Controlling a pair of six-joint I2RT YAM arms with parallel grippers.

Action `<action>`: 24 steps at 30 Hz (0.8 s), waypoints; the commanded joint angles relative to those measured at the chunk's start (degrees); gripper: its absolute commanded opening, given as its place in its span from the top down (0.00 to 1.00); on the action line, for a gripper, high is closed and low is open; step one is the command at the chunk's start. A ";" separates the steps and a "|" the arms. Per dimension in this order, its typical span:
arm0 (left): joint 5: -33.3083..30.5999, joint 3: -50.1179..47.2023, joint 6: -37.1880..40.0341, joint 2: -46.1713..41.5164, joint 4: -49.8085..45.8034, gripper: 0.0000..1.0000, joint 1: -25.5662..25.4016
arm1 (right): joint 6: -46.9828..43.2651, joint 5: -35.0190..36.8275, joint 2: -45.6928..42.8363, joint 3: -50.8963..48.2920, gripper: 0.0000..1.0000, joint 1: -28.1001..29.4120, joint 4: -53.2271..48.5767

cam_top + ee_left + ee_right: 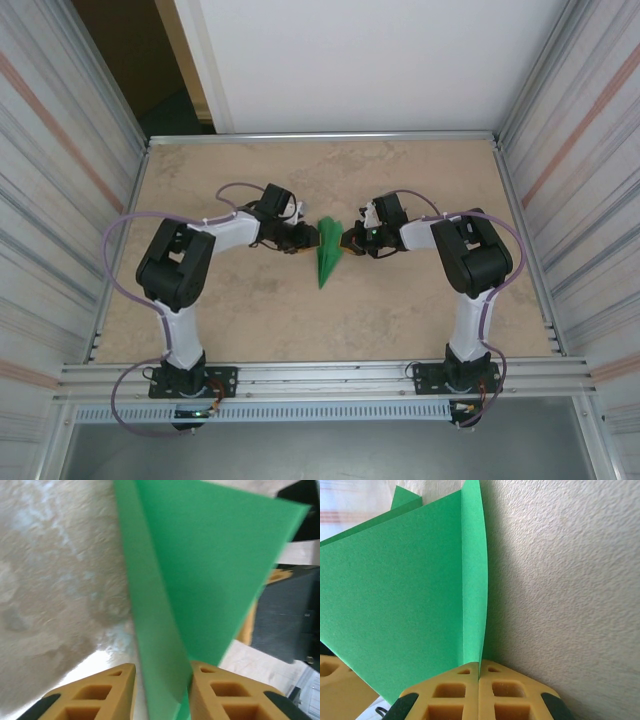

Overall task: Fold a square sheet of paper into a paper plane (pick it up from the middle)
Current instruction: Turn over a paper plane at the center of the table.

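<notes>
I see the bright green folded paper plane (pixel 327 252) between both grippers. The right gripper (pixel 479 664) pinches its edge, and the left gripper (pixel 162 667) straddles it, jaws narrowly apart.

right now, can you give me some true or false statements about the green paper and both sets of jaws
1. The right jaws are closed on an edge of the green paper plane. True.
2. The left jaws are pressed fully together. False: they stand apart, with the paper running through the gap.
3. In the top view the plane's pointed tip aims at the far wall. False: it points toward the near edge, where the arm bases are.
4. The left arm and the right arm reach the plane from opposite sides. True.
5. The paper lies flat as an unfolded square. False: it is folded into a narrow pointed shape with creased layers.
</notes>
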 commanded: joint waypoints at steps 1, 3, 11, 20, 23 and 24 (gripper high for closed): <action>-1.84 2.44 1.03 1.16 -4.04 0.69 0.19 | -1.49 0.46 0.99 -0.64 0.99 -0.07 0.04; -2.09 3.51 1.25 1.88 -5.20 0.71 0.19 | -1.51 0.62 0.96 -0.66 0.99 0.05 -0.13; -2.11 6.24 1.48 3.33 -7.16 0.84 0.27 | -1.55 1.11 0.88 -0.54 1.00 0.08 -0.64; -3.94 1.91 -0.78 -1.79 -2.76 0.98 1.90 | -2.89 2.70 -4.28 -0.17 1.00 -1.77 -4.93; -4.55 -0.55 -2.17 -3.40 0.41 0.98 2.15 | -3.23 3.84 -5.46 0.07 0.99 -1.93 -6.82; -4.73 -1.19 -2.67 -3.66 1.30 0.98 2.23 | -3.10 4.10 -5.63 0.06 0.99 -1.96 -7.22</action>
